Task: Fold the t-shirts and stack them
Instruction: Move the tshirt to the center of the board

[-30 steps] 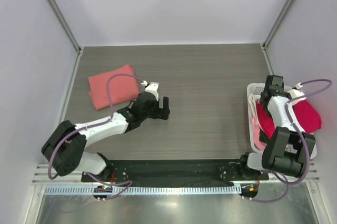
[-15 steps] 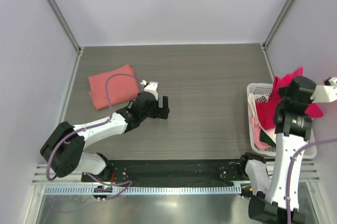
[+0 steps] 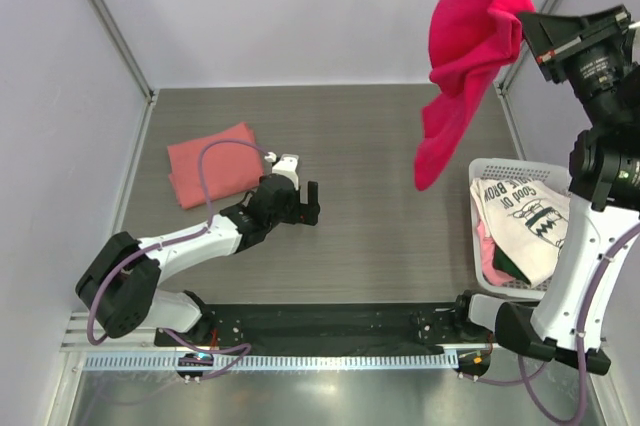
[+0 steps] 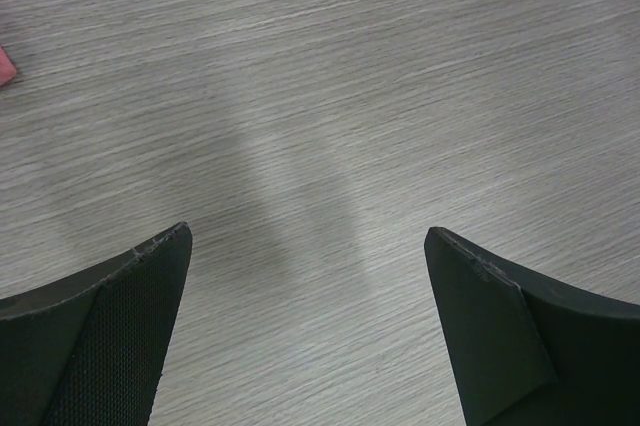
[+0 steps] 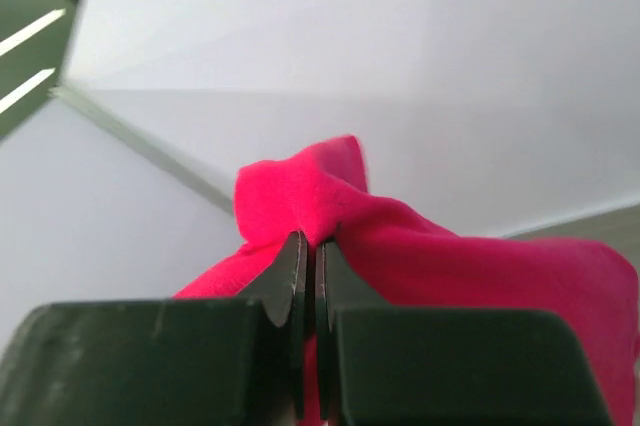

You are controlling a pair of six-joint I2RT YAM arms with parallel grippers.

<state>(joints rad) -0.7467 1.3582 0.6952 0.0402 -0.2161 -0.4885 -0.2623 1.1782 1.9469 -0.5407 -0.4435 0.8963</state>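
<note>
Grey wood-grain table (image 3: 400, 146) beneath right pincer (image 5: 312, 242) clenched on crimson t-shirt (image 3: 465, 56), left pincer (image 4: 308, 234) spread wide.

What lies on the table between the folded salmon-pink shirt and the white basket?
In the top external view, only the left gripper, jaws open, near the salmon-pink shirt; beyond it, bare table up to the basket.

Open tabletop (image 3: 390, 216) between left pincer (image 4: 307, 234) and basket (image 3: 476, 171); crimson shirt (image 3: 465, 56) dangles above.
</note>
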